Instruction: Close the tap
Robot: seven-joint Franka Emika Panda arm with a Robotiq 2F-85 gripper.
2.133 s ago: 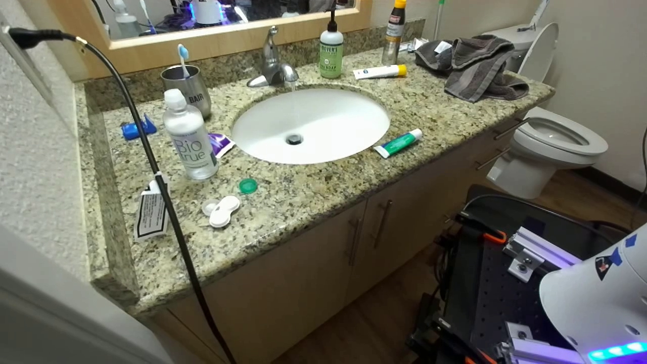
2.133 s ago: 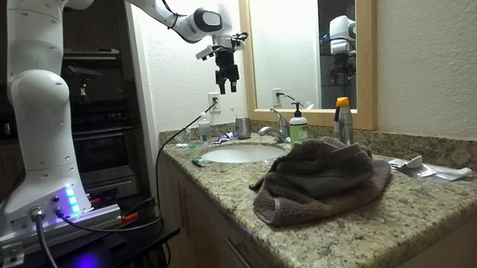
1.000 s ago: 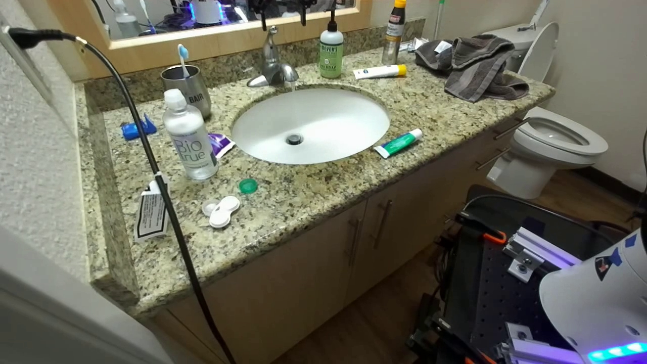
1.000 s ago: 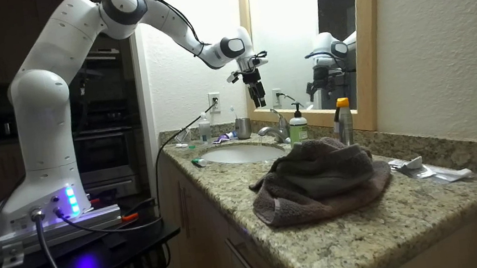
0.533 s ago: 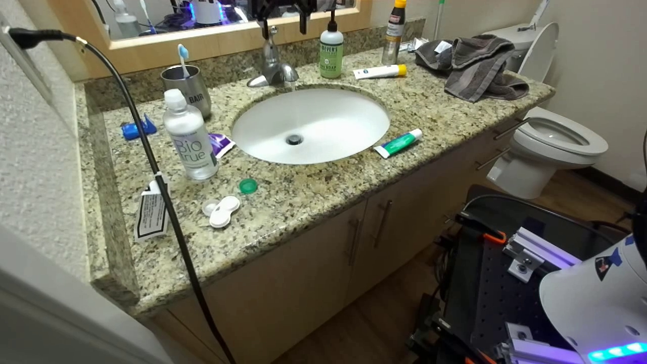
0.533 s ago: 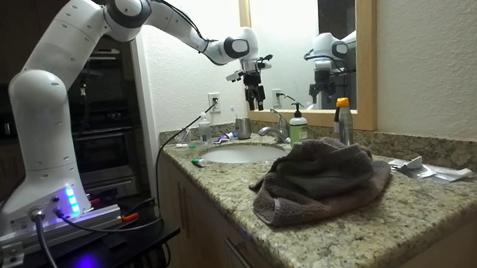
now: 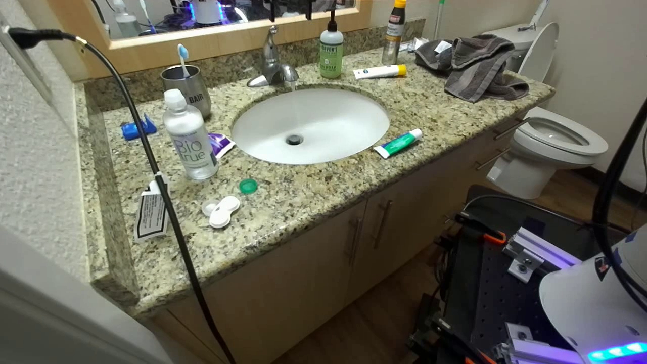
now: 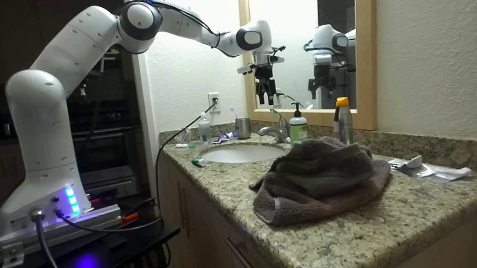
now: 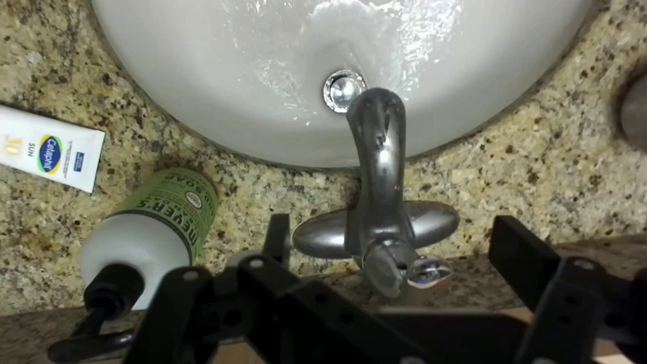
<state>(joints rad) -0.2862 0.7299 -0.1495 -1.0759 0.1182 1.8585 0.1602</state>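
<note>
The small silvery brushed-metal faucet, with short curved spout and upright lever handle, is standing below the black two-finger claw; in the wrist view it is showing between the fingers. The claw is pointing downward above the lever, apart from it. Its fingers are standing wide apart, holding nothing. Water is running from the spout into the white oval basin below the claw. The green-and-white soap bottle with dark pump top is standing below the claw, to one side. The silvery metal cup is standing below the claw on the opposite side. The white plastic tube with yellow cap is lying on the soap bottle's side, farther out. The dark-grey cloth towel is resting well apart from the claw.
</note>
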